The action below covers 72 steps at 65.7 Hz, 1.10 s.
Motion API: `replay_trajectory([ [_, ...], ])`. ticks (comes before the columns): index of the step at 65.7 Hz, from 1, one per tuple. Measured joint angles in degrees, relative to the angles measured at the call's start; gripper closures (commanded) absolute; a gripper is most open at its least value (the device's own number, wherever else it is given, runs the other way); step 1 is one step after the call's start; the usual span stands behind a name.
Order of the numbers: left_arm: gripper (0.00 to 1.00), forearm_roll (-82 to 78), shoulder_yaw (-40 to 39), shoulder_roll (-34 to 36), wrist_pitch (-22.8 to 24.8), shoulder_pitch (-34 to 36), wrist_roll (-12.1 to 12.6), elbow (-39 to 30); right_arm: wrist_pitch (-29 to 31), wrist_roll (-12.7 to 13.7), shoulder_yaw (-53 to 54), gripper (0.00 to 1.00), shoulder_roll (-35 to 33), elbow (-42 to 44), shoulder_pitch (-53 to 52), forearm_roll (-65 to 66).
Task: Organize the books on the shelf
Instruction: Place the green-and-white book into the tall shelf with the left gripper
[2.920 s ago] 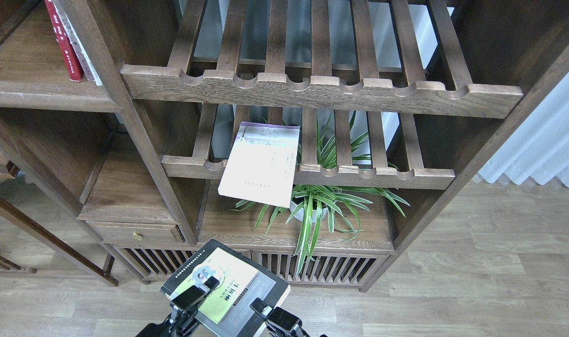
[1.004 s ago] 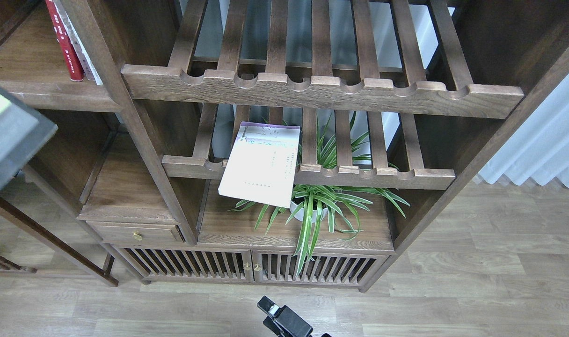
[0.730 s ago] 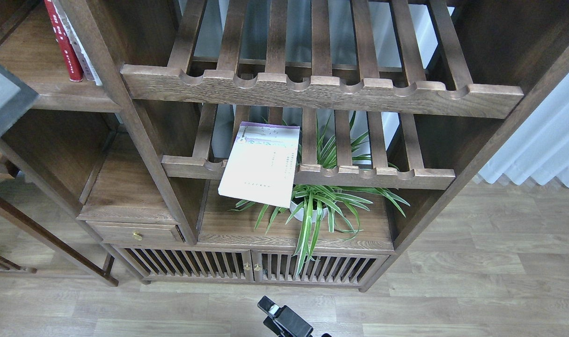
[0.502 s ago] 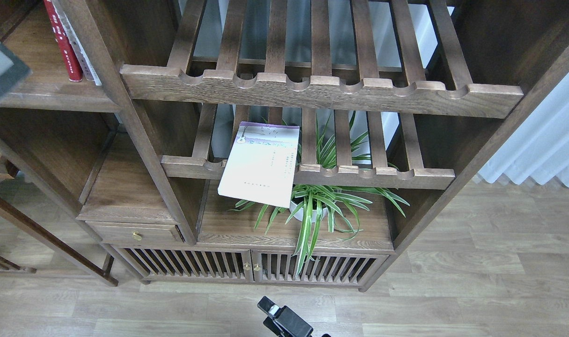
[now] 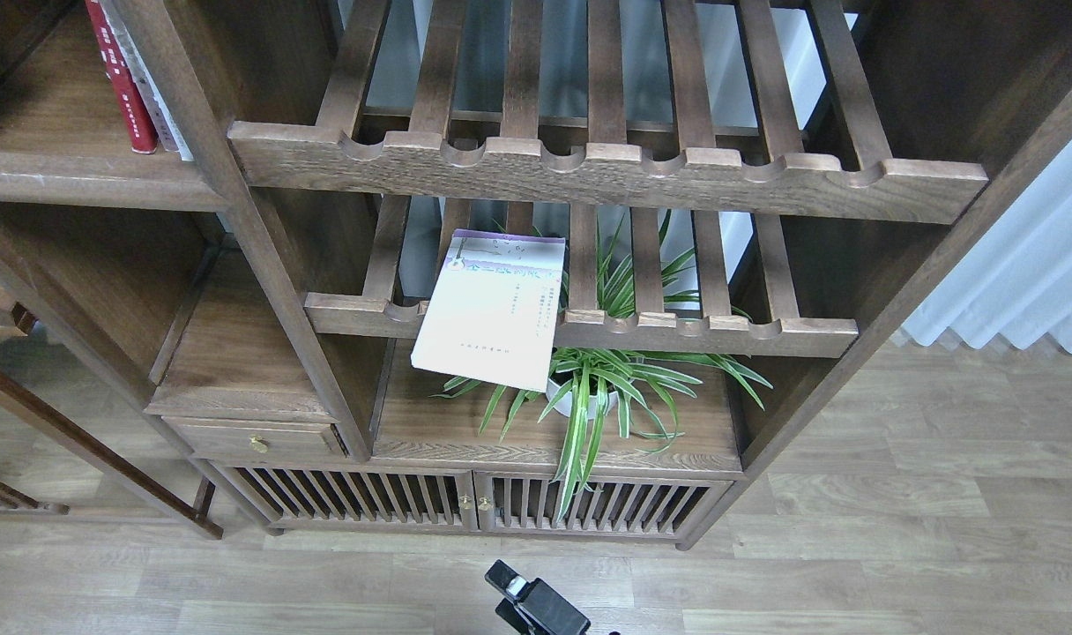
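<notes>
The shelf (image 5: pixel 86 181), a flat dark-brown board with a rounded front edge, is at the upper left. A red book (image 5: pixel 118 78) stands upright on it, with a pale book (image 5: pixel 152 84) leaning against its right side. A thin lavender-white book (image 5: pixel 492 309) lies flat on the lower slatted rack (image 5: pixel 721 333), its near corner hanging over the front rail. Only the dark tip of my right gripper (image 5: pixel 536 604) shows, at the bottom edge and far below the books. It holds nothing I can see, and its fingers cannot be told apart. My left gripper is out of view.
An upper slatted rack (image 5: pixel 606 172) with a scalloped rail juts out over the lower one. A spider plant in a white pot (image 5: pixel 589 388) stands under the lavender-white book. A small drawer (image 5: pixel 254 438) and slatted doors (image 5: pixel 465 503) are below. White curtains (image 5: pixel 1030 265) hang at the right.
The thick yellow-green and grey book, once held by both grippers at the bottom, rose along the left edge and has left the view. The right gripper has stayed low.
</notes>
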<state>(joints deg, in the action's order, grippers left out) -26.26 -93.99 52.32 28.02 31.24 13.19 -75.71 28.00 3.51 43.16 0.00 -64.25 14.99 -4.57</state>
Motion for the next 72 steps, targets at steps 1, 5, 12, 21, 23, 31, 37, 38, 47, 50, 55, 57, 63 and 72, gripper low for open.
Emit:
replay_trajectory([
  [1, 0.97, -0.15, 0.26, -0.07, 0.0, 0.34, 0.0, 0.13, 0.0, 0.0, 0.0, 0.01, 0.0, 0.0, 0.01, 0.0],
  [5, 0.97, -0.94, 1.09, -0.57, 0.0, 1.82, 0.0, 0.83, 0.0, 0.0, 0.0, 0.01, 0.0, -0.01, 0.03, 0.0],
  [12, 0.96, -2.41, 1.96, -1.74, 0.0, 4.1, 0.0, 2.25, 0.0, 0.01, 0.07, 0.01, 0.0, -0.05, 0.04, -0.03],
  [21, 0.96, -3.28, 2.2, -2.18, 0.0, 5.3, 0.0, 4.63, 0.0, 0.0, 0.46, 0.01, 0.0, -0.08, 0.1, -0.08],
  [23, 0.96, -3.32, 2.21, -2.19, 0.0, 5.34, 0.0, 5.17, 0.0, 0.0, 0.51, 0.01, 0.0, -0.08, 0.11, -0.08],
  [31, 0.96, -3.36, 2.42, -2.42, -0.01, 5.38, 0.0, 7.26, 0.0, 0.01, 0.59, 0.01, 0.0, -0.09, 0.13, -0.09],
  [37, 0.96, -3.36, 3.63, -3.3, -0.03, 5.71, -0.21, 8.17, 0.0, 0.0, 0.57, 0.01, 0.0, -0.09, 0.12, -0.08],
  [38, 0.96, -3.36, 3.78, -3.38, -0.03, 5.78, -0.25, 8.2, 0.0, 0.01, 0.56, 0.01, 0.0, -0.09, 0.11, -0.08],
  [47, 0.96, -3.27, 7.3, -4.19, -0.02, 8.71, -0.68, 8.51, 0.0, 0.01, 0.54, 0.01, 0.0, -0.09, 0.1, -0.04],
  [50, 0.96, -3.26, 9.07, -4.54, -0.02, 10.32, -0.7, 8.99, 0.0, 0.0, 0.56, 0.01, 0.0, -0.09, 0.11, -0.04],
  [55, 0.96, -3.26, 11.65, -5.19, -0.02, 12.98, -0.7, 10.09, 0.0, 0.0, 0.59, 0.01, 0.0, -0.13, 0.12, -0.04],
  [57, 0.96, -3.26, 12.55, -5.47, -0.02, 14.02, -0.69, 10.65, 0.0, 0.0, 0.59, 0.01, 0.0, -0.15, 0.12, -0.05],
  [63, 0.96, -3.26, 14.66, -5.99, -0.02, 16.49, -0.47, 12.46, 0.0, 0.0, 0.62, 0.01, 0.0, -0.2, 0.13, -0.08],
  [72, 0.96, -2.74, 17.26, -6.15, -0.02, 19.09, -0.1, 15.51, 0.0, 0.0, 0.65, 0.01, 0.0, -0.24, 0.21, -0.09],
])
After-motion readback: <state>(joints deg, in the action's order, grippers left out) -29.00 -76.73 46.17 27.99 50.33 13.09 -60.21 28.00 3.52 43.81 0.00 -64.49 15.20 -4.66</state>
